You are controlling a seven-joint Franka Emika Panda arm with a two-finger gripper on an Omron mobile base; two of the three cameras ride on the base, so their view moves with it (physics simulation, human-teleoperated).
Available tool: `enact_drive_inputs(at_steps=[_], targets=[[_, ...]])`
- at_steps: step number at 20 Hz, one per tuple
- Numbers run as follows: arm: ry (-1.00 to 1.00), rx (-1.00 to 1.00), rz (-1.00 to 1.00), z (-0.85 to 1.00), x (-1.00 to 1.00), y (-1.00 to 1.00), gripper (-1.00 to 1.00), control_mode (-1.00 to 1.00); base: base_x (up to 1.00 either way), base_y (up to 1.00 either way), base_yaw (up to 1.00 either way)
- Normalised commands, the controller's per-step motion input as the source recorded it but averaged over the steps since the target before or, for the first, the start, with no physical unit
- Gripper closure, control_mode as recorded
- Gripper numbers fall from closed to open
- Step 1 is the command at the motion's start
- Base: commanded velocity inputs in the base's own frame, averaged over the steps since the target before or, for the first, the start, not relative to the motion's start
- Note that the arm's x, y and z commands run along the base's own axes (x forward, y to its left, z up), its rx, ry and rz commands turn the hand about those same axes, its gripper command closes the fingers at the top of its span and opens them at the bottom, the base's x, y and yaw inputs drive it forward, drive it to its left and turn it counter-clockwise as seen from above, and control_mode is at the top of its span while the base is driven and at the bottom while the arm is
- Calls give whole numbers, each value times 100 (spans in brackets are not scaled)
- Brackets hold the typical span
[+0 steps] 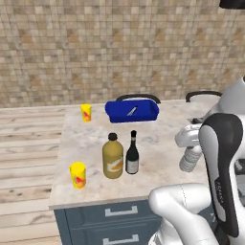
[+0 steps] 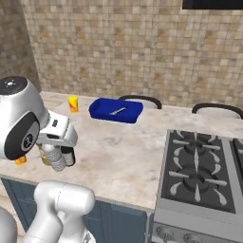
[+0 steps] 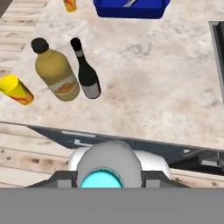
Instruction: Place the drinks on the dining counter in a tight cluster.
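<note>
Beige marbled stone forms the surface (image 1: 91,139) of the island, backed by a tan tiled wall. Two of the three drinks are already set close together near its front edge: the amber bottle (image 1: 112,156) with a black cap and, just beside it on the right, the dark wine bottle (image 1: 132,153), apart by a narrow gap. The third, a clear bottle (image 1: 190,158) with a blue cap, is seen clamped in the hand (image 2: 57,154), held above the surface to the right of the pair and not yet set down; in the hand view its blue cap (image 3: 101,179) sits between the fingertips. The task is judged about two-thirds done: what is left is to bring the clear bottle down next to the wine bottle and release it.

Counted from left to right: two yellow cups, one at the front left (image 1: 77,175) and one further back (image 1: 86,112); three bottles; one blue tray (image 1: 132,111) at the back; one stove (image 2: 204,166) at the far right.
</note>
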Motion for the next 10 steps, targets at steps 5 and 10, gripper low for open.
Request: enact_drive_inputs(at_steps=[5,10], targets=[[0,0,0,0,0,0,100,100,52,1,-3],[0,0,0,0,0,0,100,100,11,1,0]])
